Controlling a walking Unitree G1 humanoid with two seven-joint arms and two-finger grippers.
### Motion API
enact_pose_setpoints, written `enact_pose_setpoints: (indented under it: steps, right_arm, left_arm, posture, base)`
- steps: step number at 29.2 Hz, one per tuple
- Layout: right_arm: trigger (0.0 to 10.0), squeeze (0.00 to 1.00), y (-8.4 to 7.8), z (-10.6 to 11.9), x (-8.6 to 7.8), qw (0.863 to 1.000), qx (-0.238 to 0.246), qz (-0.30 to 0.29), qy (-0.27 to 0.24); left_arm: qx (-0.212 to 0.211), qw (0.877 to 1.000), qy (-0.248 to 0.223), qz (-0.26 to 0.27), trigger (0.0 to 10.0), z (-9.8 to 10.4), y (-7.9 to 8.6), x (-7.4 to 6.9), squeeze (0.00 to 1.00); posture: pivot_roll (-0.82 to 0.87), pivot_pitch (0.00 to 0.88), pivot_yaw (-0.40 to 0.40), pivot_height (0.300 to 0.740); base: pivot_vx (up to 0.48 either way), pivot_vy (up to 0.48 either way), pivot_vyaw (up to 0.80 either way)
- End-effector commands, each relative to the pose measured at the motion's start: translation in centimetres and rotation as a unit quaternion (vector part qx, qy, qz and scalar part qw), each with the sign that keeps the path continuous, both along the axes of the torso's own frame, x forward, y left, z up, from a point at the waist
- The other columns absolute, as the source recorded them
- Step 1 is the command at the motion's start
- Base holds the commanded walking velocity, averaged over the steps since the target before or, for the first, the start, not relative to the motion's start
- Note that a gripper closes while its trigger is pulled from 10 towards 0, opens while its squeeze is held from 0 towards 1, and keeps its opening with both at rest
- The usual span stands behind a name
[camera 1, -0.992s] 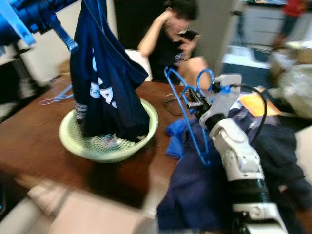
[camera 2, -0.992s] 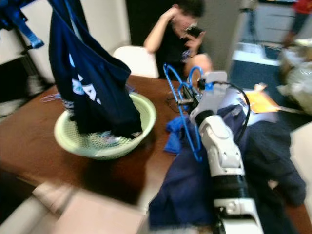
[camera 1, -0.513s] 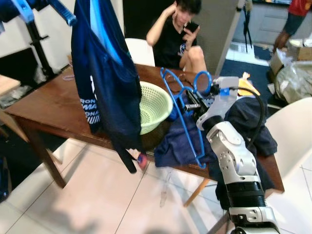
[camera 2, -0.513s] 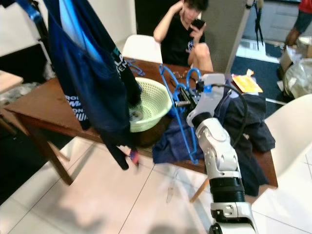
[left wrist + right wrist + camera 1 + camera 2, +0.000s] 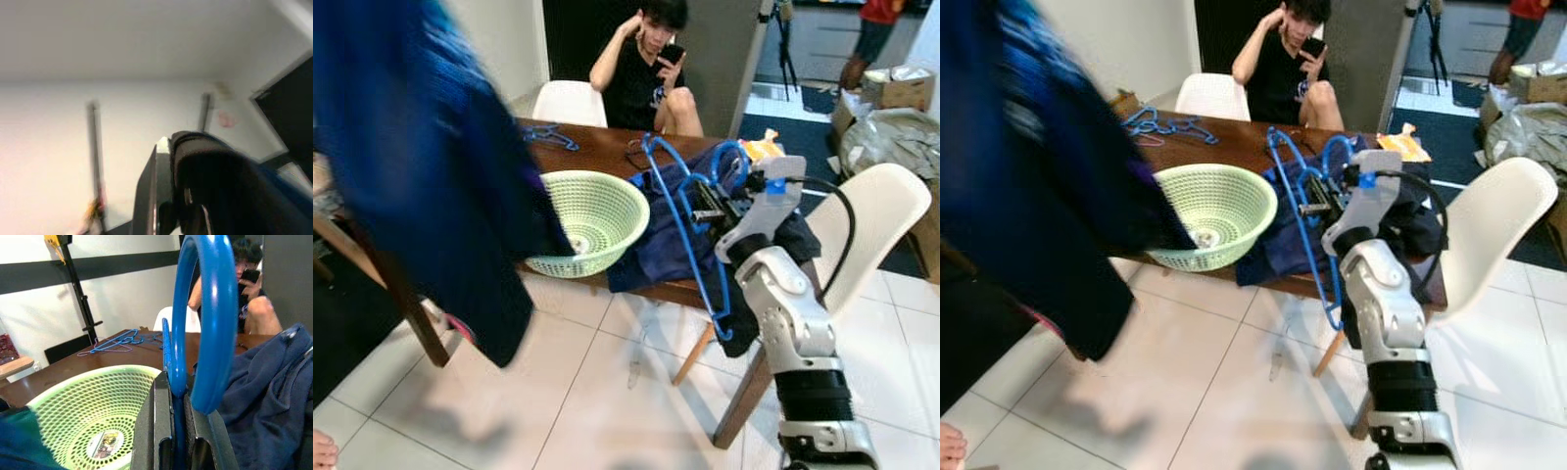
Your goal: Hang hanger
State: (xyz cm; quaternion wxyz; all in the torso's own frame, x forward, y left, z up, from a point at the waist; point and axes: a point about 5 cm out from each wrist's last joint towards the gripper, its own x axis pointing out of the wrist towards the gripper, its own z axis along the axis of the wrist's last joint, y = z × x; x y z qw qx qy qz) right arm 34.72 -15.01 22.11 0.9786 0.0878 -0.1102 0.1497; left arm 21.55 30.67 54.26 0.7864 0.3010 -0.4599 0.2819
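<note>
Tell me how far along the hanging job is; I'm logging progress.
Done: a dark blue garment is lifted clear of the green basket. In hand: the right gripper is shut on a blue hanger, held above the clothes pile on the table. Left: hanging it; it is on no rail yet, and more hangers lie on the table.

My right gripper point(image 5: 177, 431) has black fingers and holds a bright blue hanger point(image 5: 690, 230). A dark navy garment point(image 5: 421, 176) hangs blurred beside a pale green mesh basket point(image 5: 590, 220) on a reddish-brown wooden table point(image 5: 1234, 142).
</note>
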Motion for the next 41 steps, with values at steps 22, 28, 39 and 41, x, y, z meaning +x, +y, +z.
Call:
enact_pose_setpoints:
  steps: [22, 28, 39, 41]
  right_arm:
    - [10.0, 0.0, 0.4, -2.0, -0.7, 0.996, -0.068, 0.046, 0.046]
    - [10.0, 0.0, -0.1, -1.1, -0.6, 0.999, -0.019, 0.031, 0.026]
    - [10.0, 0.0, -0.3, -0.3, -0.5, 1.0, 0.02, 0.018, 0.013]
    - [10.0, 0.0, -0.3, -0.3, -0.5, 1.0, 0.02, 0.018, 0.013]
  left_arm:
    - [0.092, 0.978, -0.157, 0.097, 10.0, 3.9, -1.4, -4.1, 0.0]
    - [0.096, 0.985, -0.124, 0.068, 10.0, 3.8, -1.2, -3.1, 0.0]
    - [0.143, 0.857, 0.161, -0.468, 10.0, -5.9, -10.1, 3.5, 0.0]
    - [0.143, 0.857, 0.161, -0.468, 10.0, -5.9, -10.1, 3.5, 0.0]
  posture:
    - [0.14, 0.0, 0.0, 0.74]
    - [0.15, 0.0, -0.003, 0.74]
    - [0.13, 0.0, -0.001, 0.74]
    - [0.13, 0.0, -0.001, 0.74]
  base:
    - [0.0, 0.0, 0.0]
    - [0.0, 0.0, 0.0]
    - [0.0, 0.0, -0.36]
    - [0.0, 0.0, -0.8]
